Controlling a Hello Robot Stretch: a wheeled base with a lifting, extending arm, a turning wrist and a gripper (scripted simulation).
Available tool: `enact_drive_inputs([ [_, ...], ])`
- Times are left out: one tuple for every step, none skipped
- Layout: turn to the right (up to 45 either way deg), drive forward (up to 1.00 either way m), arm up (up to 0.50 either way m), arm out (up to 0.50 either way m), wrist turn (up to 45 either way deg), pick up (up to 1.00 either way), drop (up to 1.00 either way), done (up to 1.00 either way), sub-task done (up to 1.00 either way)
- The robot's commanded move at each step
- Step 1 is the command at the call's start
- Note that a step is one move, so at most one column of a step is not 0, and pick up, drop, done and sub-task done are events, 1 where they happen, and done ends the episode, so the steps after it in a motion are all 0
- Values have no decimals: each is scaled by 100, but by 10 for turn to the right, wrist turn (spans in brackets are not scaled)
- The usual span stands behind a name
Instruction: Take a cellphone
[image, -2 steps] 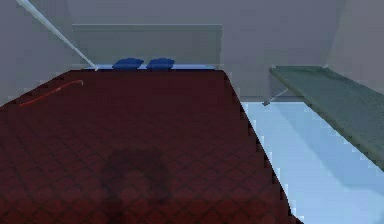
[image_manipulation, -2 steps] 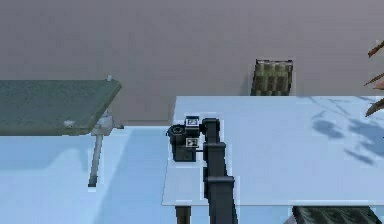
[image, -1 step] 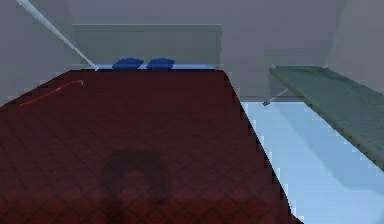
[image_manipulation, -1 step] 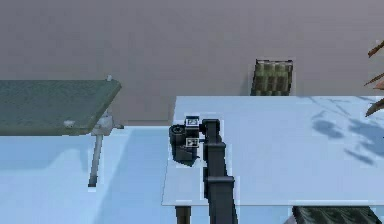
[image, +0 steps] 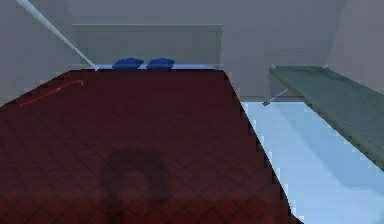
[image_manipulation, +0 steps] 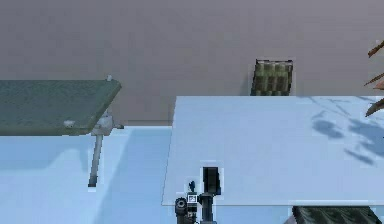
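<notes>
Red bed (image: 130, 130) ahead, green table (image: 335, 95) beside; tool (image_manipulation: 186, 205) nr white surface (image_manipulation: 280, 140).

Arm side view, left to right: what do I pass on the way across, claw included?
Grey-green table → claw at the bottom edge → dark slatted thing farther up the picture → brown leaves at the right edge.

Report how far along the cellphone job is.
Done: nothing that I can confirm. In hand: the gripper sits at the white surface's near edge; I cannot tell whether it holds anything. Left: taking the phone; a small pale blob on the green table may be it, but is too small to name.
</notes>
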Motion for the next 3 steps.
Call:
enact_drive_inputs([
  [0,0,0,0,0,100,0,0,0],
  [0,0,10,0,0,0,0,0,0],
  [0,0,0,0,0,0,0,100,0],
])
